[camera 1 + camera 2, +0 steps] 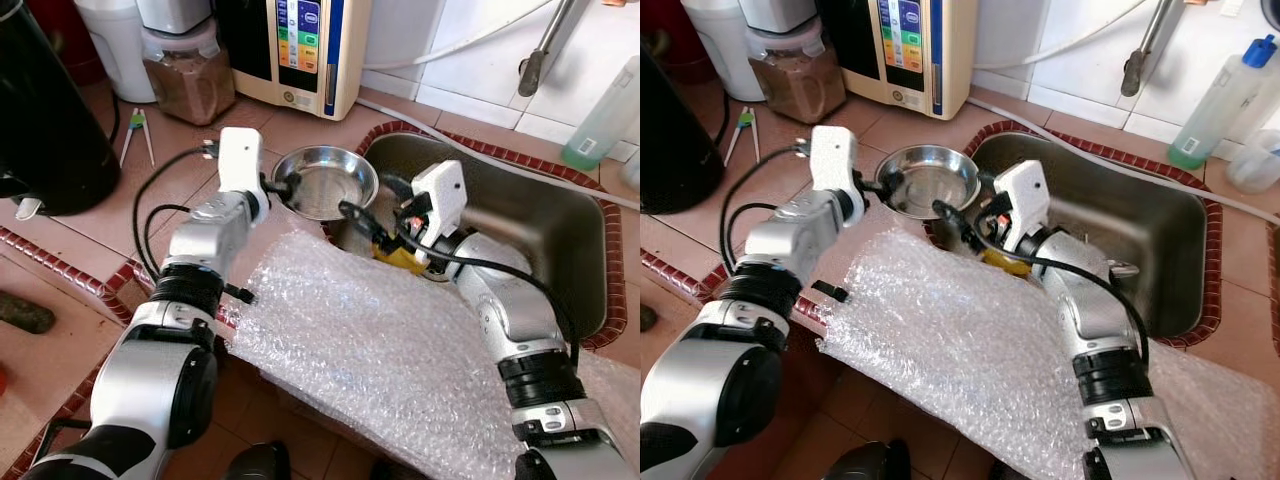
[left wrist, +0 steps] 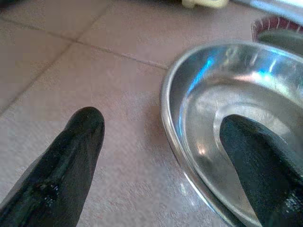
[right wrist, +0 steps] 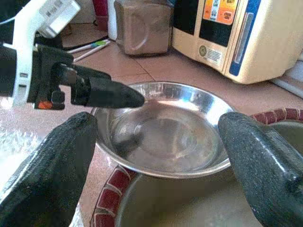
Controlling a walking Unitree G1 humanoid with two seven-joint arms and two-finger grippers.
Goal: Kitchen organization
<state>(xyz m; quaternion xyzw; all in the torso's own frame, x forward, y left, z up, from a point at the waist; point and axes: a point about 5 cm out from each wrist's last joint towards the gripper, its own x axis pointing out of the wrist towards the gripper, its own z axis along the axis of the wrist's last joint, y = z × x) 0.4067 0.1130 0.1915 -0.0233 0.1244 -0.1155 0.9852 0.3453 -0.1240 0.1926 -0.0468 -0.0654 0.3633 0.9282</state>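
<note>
Steel bowl (image 1: 324,181) sits on the tiled desk (image 1: 90,210) at the sink's (image 1: 560,230) far-left corner, part over the rim. Left pincer (image 2: 161,156) spread, straddling the bowl's left rim: one finger inside, one outside on the tile. Right pincer (image 3: 156,151) spread, right side of the bowl, just above the sink edge, not touching it. Bubble wrap (image 1: 380,350) covers the near desk and sink edge. Water unit (image 1: 300,50) and jar (image 1: 190,75) stand far behind; green bottle (image 1: 1220,100) far right.
</note>
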